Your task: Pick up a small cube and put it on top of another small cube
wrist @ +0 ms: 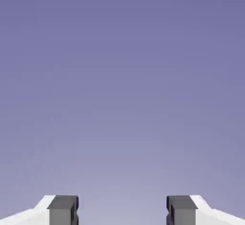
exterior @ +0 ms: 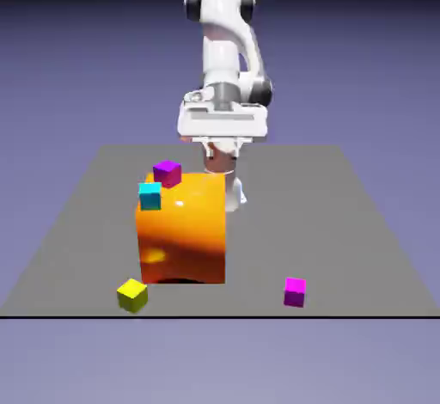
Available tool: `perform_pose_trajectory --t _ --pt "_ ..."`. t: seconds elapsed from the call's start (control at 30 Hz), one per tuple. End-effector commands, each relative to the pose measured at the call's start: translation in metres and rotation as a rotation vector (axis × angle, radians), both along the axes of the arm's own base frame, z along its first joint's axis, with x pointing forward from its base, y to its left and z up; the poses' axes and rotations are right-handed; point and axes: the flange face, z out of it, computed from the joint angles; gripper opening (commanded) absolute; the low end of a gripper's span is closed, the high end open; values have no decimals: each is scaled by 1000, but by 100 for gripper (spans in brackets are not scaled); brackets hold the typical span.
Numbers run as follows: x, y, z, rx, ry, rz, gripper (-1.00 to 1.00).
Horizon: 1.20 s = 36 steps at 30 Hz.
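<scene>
Yellow cube [exterior: 132,296] on the grey table [exterior: 335,222], close to its near edge, toward the exterior view's left. It sits nearer the camera than the big orange block [exterior: 183,239], apart from it, a little beyond the block's lower corner on the exterior view's left. Its top face shows bright; the side faces are darker, with one corner turned toward the camera.

Magenta cube [exterior: 295,292] also by the near edge, toward the exterior view's right, well apart from the yellow one. Cyan cube [exterior: 150,196] seen against the orange block's upper part, at the exterior view's left; purple cube [exterior: 168,174] just beside and above it in the picture (whether either touches the block, I cannot tell).

Orange block upright, glossy, its upper outline rounded toward the exterior view's left, straight along the exterior view's right. It hides part of the arm's base.

White arm [exterior: 221,50] raised over the far side of the table. Gripper [exterior: 223,149] high, well apart from the yellow cube. Jaws spread, fingers released; the hand view shows a wide gap between the two grey tips [wrist: 63,210], with plain blue-violet backdrop [wrist: 122,99] filling it.
</scene>
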Motion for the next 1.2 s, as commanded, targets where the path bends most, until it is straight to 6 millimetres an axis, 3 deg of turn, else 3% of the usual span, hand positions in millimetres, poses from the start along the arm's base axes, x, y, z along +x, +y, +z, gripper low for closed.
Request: perform_pose_trajectory --t 0.0,0.3,0.6,0.87,1.17 --pt "11 -6 -2 9 36 -16 0" --pt "96 -65 -33 96 357 -152 0" --pt "159 -133 -88 189 669 -275 0" --pt "193 -190 -150 271 938 -365 0" --pt "206 -243 -229 358 1236 -439 0"
